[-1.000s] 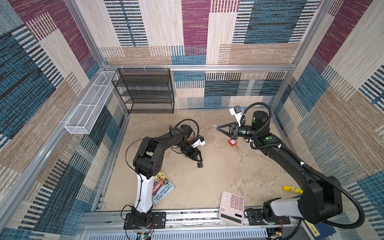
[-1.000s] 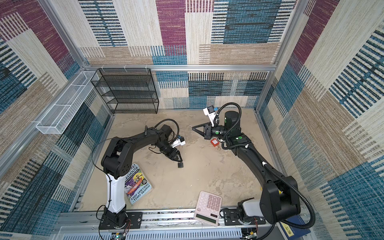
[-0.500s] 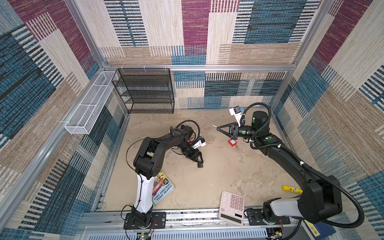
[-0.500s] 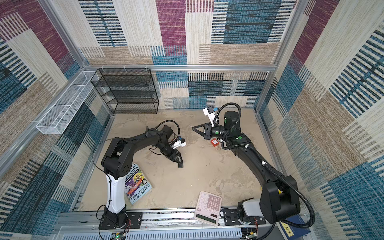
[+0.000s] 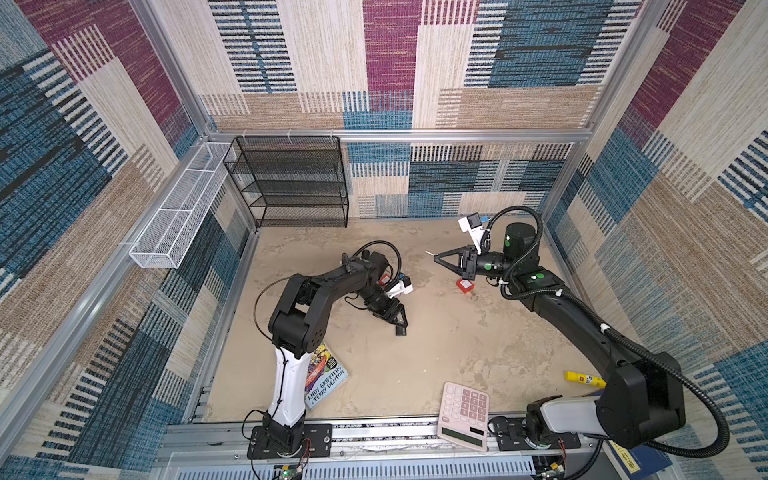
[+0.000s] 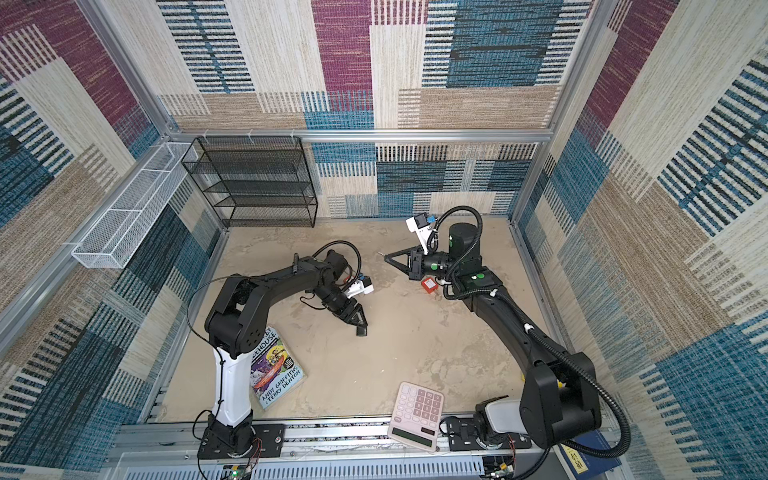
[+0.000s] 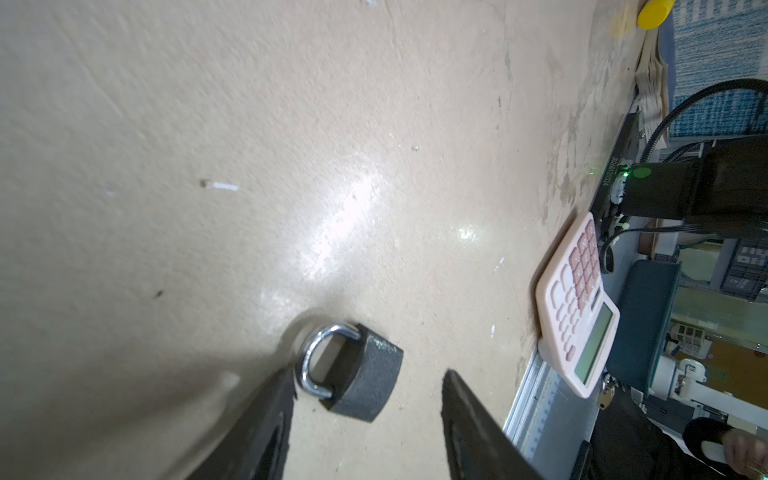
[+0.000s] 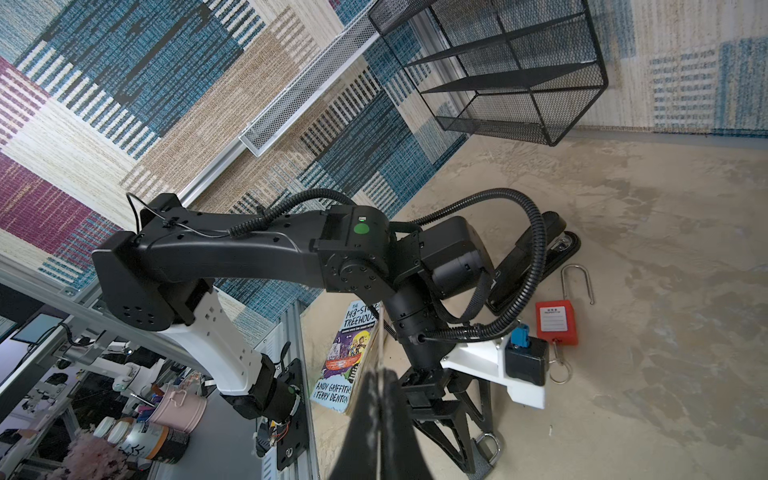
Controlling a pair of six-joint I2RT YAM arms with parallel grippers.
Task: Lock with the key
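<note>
A dark grey padlock (image 7: pixel 365 376) with a silver shackle lies flat on the sandy floor, seen in both top views (image 5: pixel 400 331) (image 6: pixel 361 331). My left gripper (image 7: pixel 369 372) is open and straddles it low over the floor. One finger (image 7: pixel 274 399) is near the shackle, while the other finger stands apart from the body. My right gripper (image 5: pixel 435 257) hovers at the back right, pointing left, and is shut on a thin silver key (image 5: pixel 429 252) whose tip sticks out. In the right wrist view the key shows only edge-on.
A red padlock (image 8: pixel 556 322) with a long open shackle lies behind the left arm, beside a black stapler (image 8: pixel 536 257). Another red lock (image 5: pixel 464 285) sits under the right wrist. Along the front are a pink calculator (image 5: pixel 464 409), a book (image 5: pixel 326 376) and a yellow tube (image 5: pixel 584 379). A black mesh shelf (image 5: pixel 291 183) stands at the back.
The left gripper has edged slightly closer down around the grey padlock. The right arm and its key have not moved.
</note>
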